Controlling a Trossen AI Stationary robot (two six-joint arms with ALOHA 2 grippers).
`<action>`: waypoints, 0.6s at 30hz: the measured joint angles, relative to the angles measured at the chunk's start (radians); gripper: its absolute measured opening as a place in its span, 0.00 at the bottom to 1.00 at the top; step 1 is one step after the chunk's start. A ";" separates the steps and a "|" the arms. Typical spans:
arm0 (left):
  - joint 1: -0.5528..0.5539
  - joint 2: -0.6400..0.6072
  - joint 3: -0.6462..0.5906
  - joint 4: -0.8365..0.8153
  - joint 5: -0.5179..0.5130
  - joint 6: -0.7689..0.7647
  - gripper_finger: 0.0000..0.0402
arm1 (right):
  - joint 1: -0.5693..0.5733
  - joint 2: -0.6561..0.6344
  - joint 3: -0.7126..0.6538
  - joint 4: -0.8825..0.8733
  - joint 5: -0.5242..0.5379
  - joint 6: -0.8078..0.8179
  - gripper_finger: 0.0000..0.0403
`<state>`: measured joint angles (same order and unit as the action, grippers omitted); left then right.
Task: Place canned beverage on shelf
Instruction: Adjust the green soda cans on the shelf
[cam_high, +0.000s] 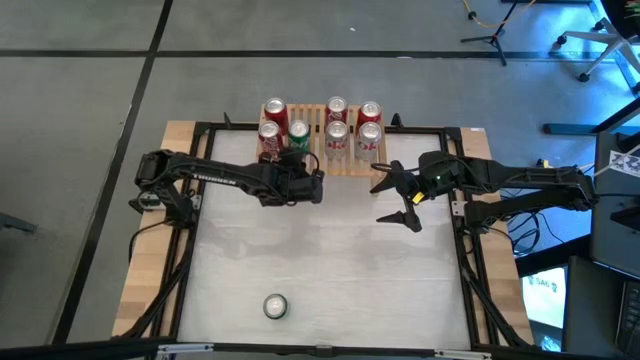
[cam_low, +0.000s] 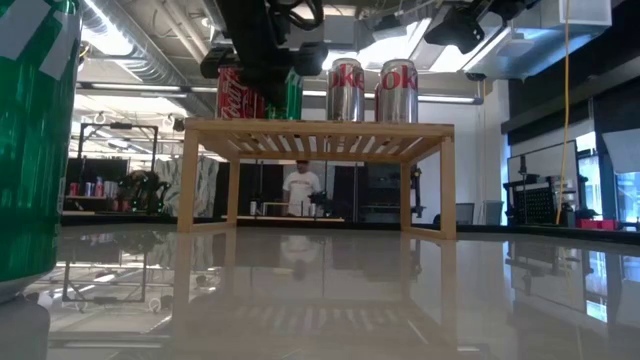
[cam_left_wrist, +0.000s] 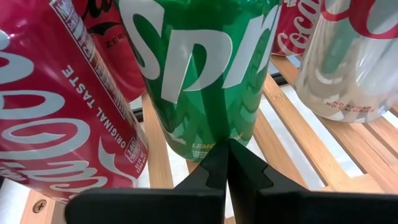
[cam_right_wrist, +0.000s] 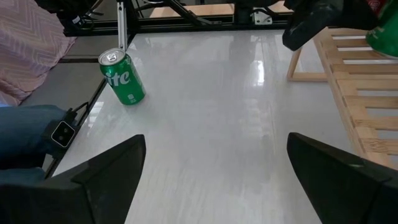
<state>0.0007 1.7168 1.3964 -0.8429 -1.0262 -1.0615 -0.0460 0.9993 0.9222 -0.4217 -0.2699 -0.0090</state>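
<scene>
The shelf (cam_high: 322, 150), a low light-wood slatted rack, stands at the table's far edge with several cans upright on its slats. One of them, a green canned beverage (cam_left_wrist: 205, 68), stands in the front row between a red can (cam_left_wrist: 56, 124) and a silver can (cam_left_wrist: 354, 62). My left gripper (cam_left_wrist: 227, 152) is shut, its tips at that green can's lower wall, on the near side (cam_high: 300, 163). My right gripper (cam_high: 385, 198) hovers open over the table right of centre, with nothing between its fingers. A second green can (cam_high: 275, 305) stands on the table by the near edge. My left gripper's shut fingertips (cam_left_wrist: 217, 163) come slanting down from the table's near side at the green can's lower wall (cam_left_wrist: 211, 138), just above its base. Whether they touch it, I cannot tell. The can stands upright on the slats.
Red and silver cans (cam_high: 337, 108) crowd both rows of the shelf. A black frame (cam_high: 190, 200) rims the white table top (cam_high: 330, 270). A person's leg in blue jeans (cam_right_wrist: 25, 137) shows beside the table near the second green can (cam_right_wrist: 124, 78).
</scene>
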 joint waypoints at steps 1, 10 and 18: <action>0.001 0.000 0.000 0.000 0.000 0.000 0.00 | 0.000 0.000 0.000 0.000 0.000 0.000 0.96; 0.011 0.000 0.000 0.000 0.000 0.000 0.00 | 0.000 0.000 0.000 0.000 0.000 0.000 0.96; 0.027 0.000 0.000 0.022 0.001 0.016 0.00 | 0.000 0.000 0.000 0.000 0.000 0.000 0.96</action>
<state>0.0272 1.7168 1.3961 -0.8205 -1.0251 -1.0460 -0.0460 0.9993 0.9222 -0.4217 -0.2699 -0.0090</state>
